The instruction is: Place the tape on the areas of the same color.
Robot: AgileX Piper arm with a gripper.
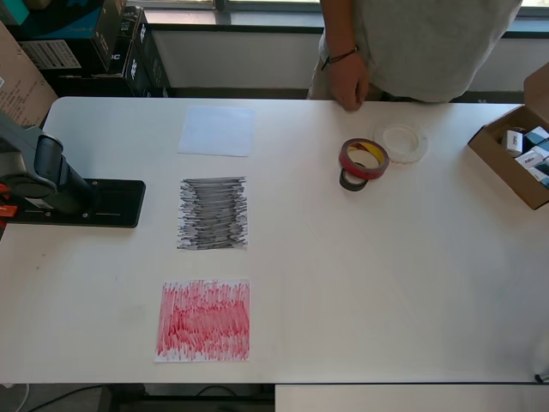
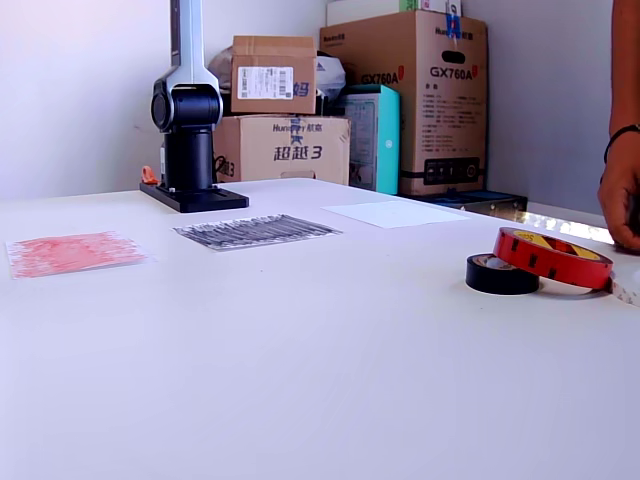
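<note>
A red tape roll (image 1: 364, 159) (image 2: 552, 257) leans tilted on a small black tape roll (image 1: 352, 181) (image 2: 500, 274). A whitish translucent roll (image 1: 401, 142) lies flat just beside them. Three paper sheets lie in a column: plain white (image 1: 217, 130) (image 2: 395, 213), scribbled black (image 1: 213, 213) (image 2: 256, 230), scribbled red (image 1: 204, 319) (image 2: 72, 251). Only the arm's base and lower link (image 1: 47, 176) (image 2: 187, 110) show. The gripper is out of view.
A person stands at the table's far edge, a hand (image 1: 349, 81) (image 2: 622, 190) resting close to the rolls. An open cardboard box (image 1: 517, 154) holds small items at the overhead view's right. Cardboard boxes (image 2: 405, 90) are stacked behind the table.
</note>
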